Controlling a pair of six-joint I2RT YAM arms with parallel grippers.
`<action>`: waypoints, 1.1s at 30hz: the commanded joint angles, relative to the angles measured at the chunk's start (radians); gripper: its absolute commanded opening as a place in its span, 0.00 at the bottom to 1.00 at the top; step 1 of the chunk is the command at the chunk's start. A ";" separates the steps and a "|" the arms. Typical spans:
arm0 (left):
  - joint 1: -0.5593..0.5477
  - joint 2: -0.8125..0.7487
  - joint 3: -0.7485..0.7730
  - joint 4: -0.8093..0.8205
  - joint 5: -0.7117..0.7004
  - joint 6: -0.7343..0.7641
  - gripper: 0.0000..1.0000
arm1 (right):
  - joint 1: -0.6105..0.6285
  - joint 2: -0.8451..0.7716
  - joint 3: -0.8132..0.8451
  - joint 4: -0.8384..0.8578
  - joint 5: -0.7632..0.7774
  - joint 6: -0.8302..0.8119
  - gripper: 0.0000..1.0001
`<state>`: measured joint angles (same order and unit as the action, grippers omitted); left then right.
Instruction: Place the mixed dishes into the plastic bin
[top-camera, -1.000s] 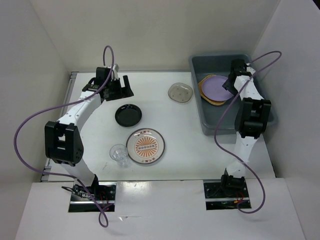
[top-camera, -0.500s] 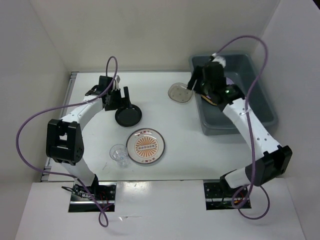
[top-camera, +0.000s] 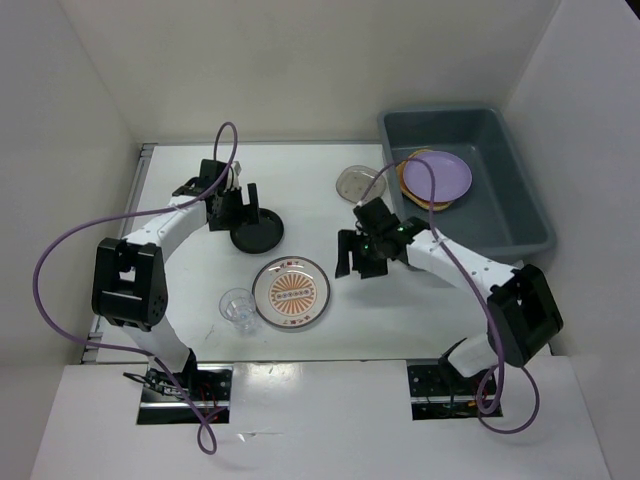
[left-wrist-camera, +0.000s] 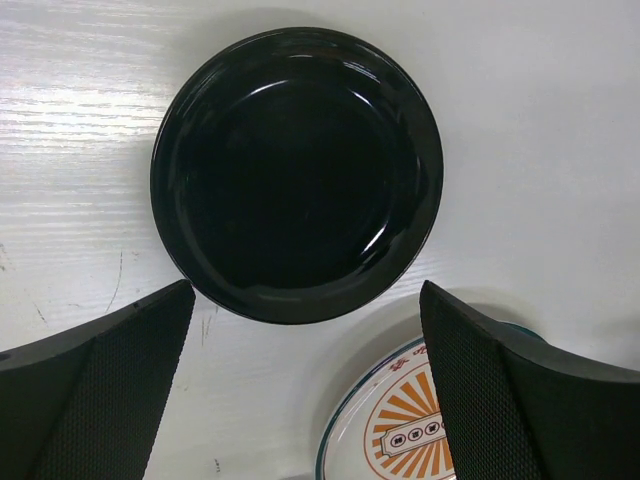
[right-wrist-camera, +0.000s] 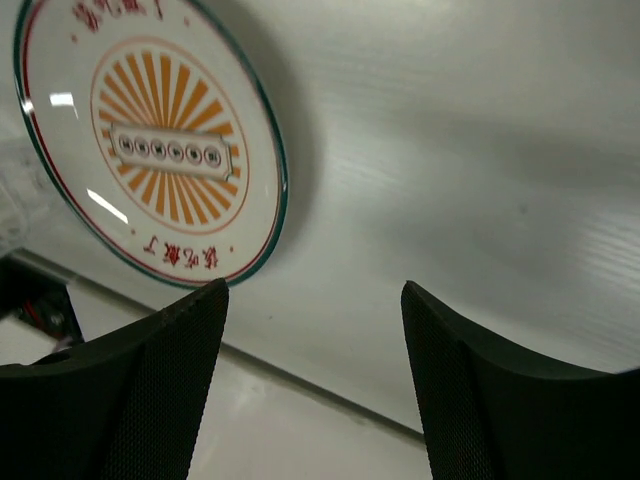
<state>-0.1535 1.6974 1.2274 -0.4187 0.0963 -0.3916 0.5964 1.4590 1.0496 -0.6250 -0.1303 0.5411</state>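
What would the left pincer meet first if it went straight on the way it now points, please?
Most likely the small black dish, which lies centred ahead of the open left pincer; how far off it is remains unclear.

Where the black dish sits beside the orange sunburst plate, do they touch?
Apart. The left wrist view shows a strip of white table between the black dish and the sunburst plate rim.

The white bench (top-camera: 300, 190) carries a small round black dish (top-camera: 265, 233). Nearer the front lies a white plate with an orange sunburst pattern (top-camera: 291, 293), with a clear glass cup (top-camera: 238, 308) just beside it. At the back, a small smoky translucent dish (top-camera: 358, 184) sits just beside a large rectangular grey-blue plastic bin (top-camera: 495, 215).
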 joint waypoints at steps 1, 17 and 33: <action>0.005 -0.028 0.000 0.014 0.002 0.017 1.00 | 0.061 0.018 -0.046 0.088 -0.120 0.009 0.75; 0.005 0.002 -0.029 0.023 0.066 0.017 1.00 | 0.111 0.204 -0.100 0.307 -0.233 0.013 0.71; 0.005 -0.007 -0.048 0.032 0.057 0.017 1.00 | 0.057 0.415 -0.005 0.361 -0.264 -0.040 0.49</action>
<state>-0.1535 1.6985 1.1839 -0.4000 0.1471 -0.3916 0.6662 1.8256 1.0302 -0.2962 -0.4232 0.5354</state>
